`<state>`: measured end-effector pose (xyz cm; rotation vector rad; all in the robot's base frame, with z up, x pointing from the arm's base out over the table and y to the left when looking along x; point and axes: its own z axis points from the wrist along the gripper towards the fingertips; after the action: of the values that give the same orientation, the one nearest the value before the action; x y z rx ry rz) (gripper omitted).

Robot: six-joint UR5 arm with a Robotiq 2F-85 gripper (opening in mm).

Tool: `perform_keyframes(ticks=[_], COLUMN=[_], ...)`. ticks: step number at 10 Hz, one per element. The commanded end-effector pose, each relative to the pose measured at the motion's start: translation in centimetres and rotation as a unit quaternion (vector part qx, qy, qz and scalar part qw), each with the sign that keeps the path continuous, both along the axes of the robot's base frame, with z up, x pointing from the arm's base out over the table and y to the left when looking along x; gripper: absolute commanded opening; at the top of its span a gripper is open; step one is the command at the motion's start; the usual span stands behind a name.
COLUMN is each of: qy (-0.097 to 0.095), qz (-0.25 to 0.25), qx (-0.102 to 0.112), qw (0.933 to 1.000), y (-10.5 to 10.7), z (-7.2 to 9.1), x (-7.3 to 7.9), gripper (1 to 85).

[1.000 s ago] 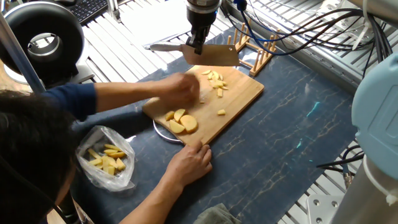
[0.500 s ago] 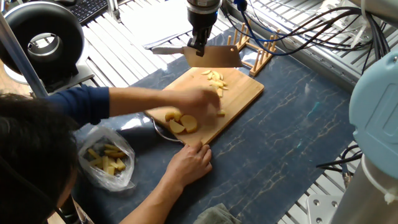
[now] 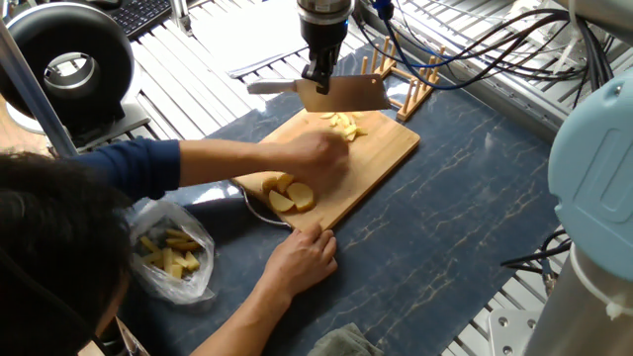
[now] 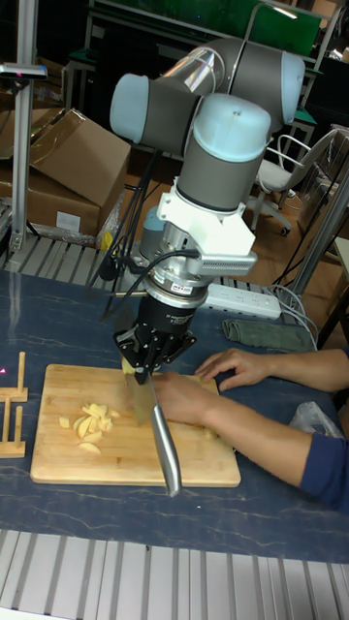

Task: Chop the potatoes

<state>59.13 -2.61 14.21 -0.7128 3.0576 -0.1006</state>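
Fingers (image 3: 317,77) clamp cleaver (image 3: 341,93) level above potatoes (image 3: 343,125).

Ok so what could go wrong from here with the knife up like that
1. The person's hand lies on the board right beside the knife held in the gripper; a chop now could strike the fingers.
2. The hand is among the potatoes, so it may scatter the cut pieces or push them off the board's edge.
3. The other hand grips the board's near edge; a tug could shift the board under the blade.
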Motion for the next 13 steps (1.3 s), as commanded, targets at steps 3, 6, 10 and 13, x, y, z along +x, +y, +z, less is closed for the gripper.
perform_keyframes(ticks=[3, 6, 10, 13], qy=[0.024, 0.036, 0.058, 0.077], qz=[0.016, 0.021, 0.033, 0.050], qx=[-0.015, -0.025, -0.030, -0.036], qw=[0.9995, 0.9988, 0.9973, 0.9951], y=[-1.3, -2.2, -2.4, -2.7], z=[0.1, 0.2, -0.9, -1.3], x=[-0.9, -1.4, -2.0, -2.6], gripper=[1.0, 1.0, 1.0, 1.0])
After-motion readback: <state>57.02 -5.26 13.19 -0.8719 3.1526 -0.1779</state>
